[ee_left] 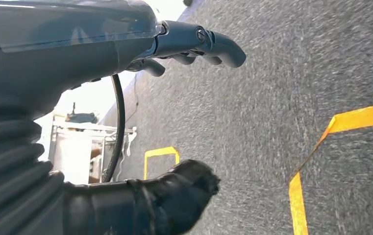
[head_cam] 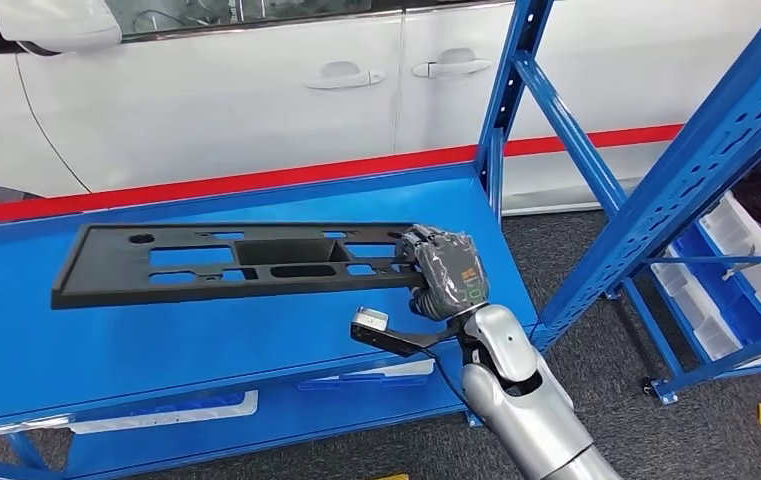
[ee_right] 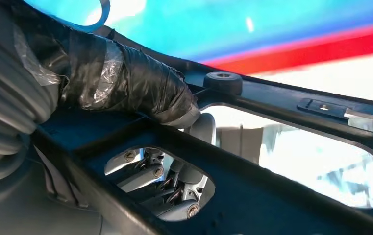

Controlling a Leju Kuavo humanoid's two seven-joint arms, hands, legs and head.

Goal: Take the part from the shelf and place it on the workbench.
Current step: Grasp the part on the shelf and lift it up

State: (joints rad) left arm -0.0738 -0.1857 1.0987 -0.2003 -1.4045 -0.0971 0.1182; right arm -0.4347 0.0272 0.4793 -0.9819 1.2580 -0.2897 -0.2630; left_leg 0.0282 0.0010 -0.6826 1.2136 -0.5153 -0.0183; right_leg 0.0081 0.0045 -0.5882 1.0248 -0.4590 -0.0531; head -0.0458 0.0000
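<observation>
— Where, then, is the part [head_cam: 236, 262]?
— Held up above the blue shelf [head_cam: 156, 340], long axis crosswise; the right hand [head_cam: 443, 272] clasps its right end — left hand [ee_left: 194, 46] hangs idle, fingers loosely curled.

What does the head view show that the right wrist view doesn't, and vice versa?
Head view alone: the whole black part held above the blue shelf, the right hand at its right end, the white car behind, the blue rack uprights, and white bins to the right.

Right wrist view alone: the grip up close, with the taped thumb on top of the part and the fingers seen through a cutout beneath it.

Both: the right hand holding the black part, blue shelf and a red stripe.
</observation>
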